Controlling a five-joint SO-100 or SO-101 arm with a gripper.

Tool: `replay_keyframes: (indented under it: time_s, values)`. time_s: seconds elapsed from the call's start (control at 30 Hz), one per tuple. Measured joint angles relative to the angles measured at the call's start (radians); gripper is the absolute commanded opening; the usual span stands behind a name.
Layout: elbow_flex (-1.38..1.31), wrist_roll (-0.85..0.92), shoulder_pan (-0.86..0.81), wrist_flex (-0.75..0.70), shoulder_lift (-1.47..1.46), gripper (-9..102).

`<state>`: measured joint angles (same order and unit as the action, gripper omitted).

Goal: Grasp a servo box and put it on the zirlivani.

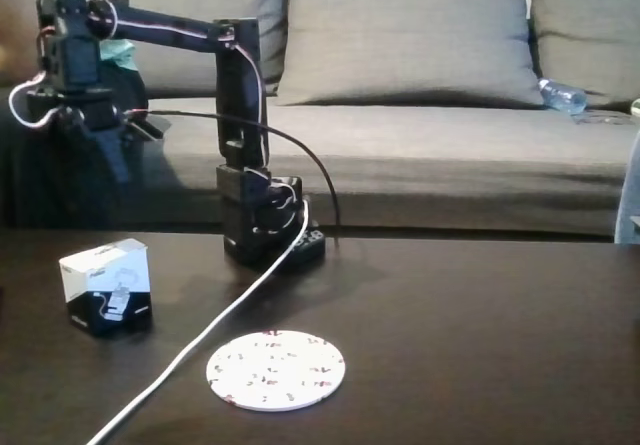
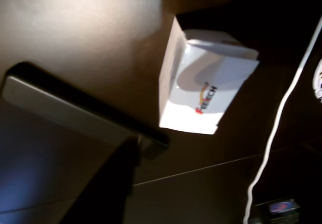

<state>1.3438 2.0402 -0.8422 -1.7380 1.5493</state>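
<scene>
The servo box (image 1: 107, 285) stands on the dark table at the left, white on top, black below, with a servo picture on its front. In the wrist view the servo box (image 2: 204, 83) shows its white top with a red and orange logo. My gripper (image 1: 138, 155) hangs well above and a little behind it, open, with nothing between its fingers. A dark finger (image 2: 118, 178) rises from the lower left of the wrist view, clear of the box. The zirlivani (image 1: 276, 369), a flat white speckled disc, lies near the front edge, right of the box; a sliver of the zirlivani (image 2: 318, 80) shows at the wrist view's right edge.
The black arm base (image 1: 262, 227) stands at the table's back edge. A white cable (image 1: 200, 335) runs from it to the front left, between box and disc. A grey sofa (image 1: 420, 115) with a plastic bottle (image 1: 562, 95) is behind.
</scene>
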Motion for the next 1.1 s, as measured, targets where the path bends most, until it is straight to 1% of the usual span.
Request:
replay_keyframes:
  time_s: [0.13, 0.27, 0.53, 0.8, 1.1]
  values:
    - [0.0, 0.054, 0.002, 0.0, -0.006, 39]
    - [0.087, 0.074, 0.002, 0.025, -0.006, 39]
    - [0.238, 0.077, 0.002, 0.19, -0.006, 38]
    - [0.336, 0.058, 0.018, 0.295, -0.006, 38]
    - [0.36, 0.054, 0.028, 0.318, -0.006, 38]
